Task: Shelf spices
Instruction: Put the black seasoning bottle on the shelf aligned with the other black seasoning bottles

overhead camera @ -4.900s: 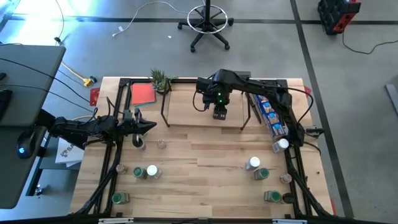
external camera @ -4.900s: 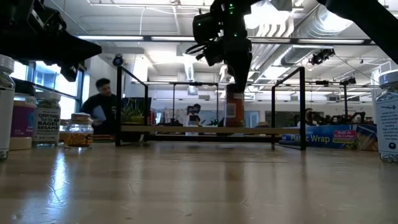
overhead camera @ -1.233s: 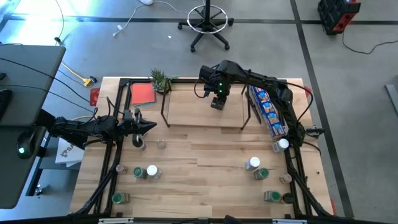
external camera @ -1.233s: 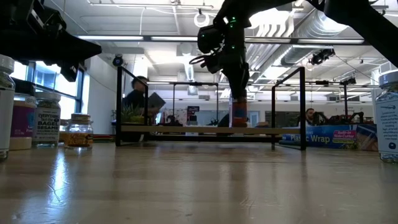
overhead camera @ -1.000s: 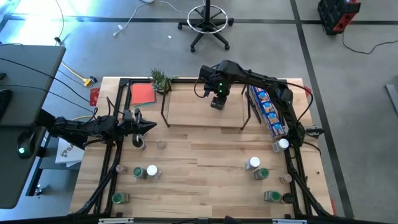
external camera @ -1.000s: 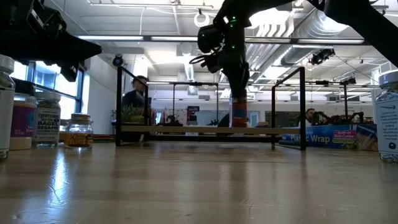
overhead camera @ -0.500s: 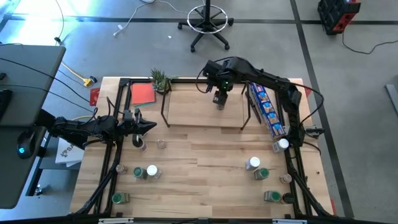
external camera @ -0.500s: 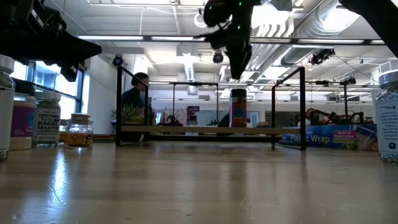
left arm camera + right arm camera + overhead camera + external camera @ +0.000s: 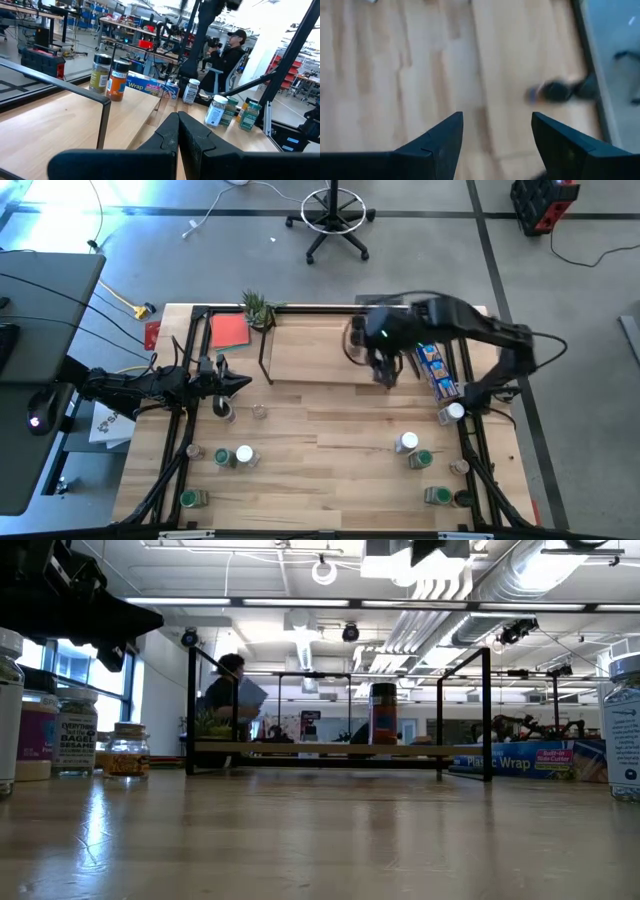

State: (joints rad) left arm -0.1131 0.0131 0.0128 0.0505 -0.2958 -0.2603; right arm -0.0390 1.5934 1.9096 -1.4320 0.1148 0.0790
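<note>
The shelf (image 9: 325,352) is a light-wood rack in a black wire frame at the table's far middle. An orange-labelled spice jar (image 9: 383,712) stands upright on its base on the shelf, and the left wrist view shows this jar (image 9: 118,80) with a second one (image 9: 101,70) beside it. Other jars stand on the table in a left group (image 9: 243,454) and a right group (image 9: 406,442). My right gripper (image 9: 495,145) is open and empty, and it hovers over the shelf's near right part (image 9: 383,372). My left gripper (image 9: 177,122) is shut and waits at the table's left edge (image 9: 235,383).
A long blue printed box (image 9: 432,360) lies just right of the shelf. A small plant (image 9: 258,307) and a red card (image 9: 230,330) sit at the far left. Bare tabletop (image 9: 330,440) lies between the two jar groups. A person moves in the room behind (image 9: 232,690).
My right gripper has let go of the orange-labelled jar, which stays upright on the shelf. The gripper has risen out of the low view and swung toward the table's right and near edges. My left arm has kept still.
</note>
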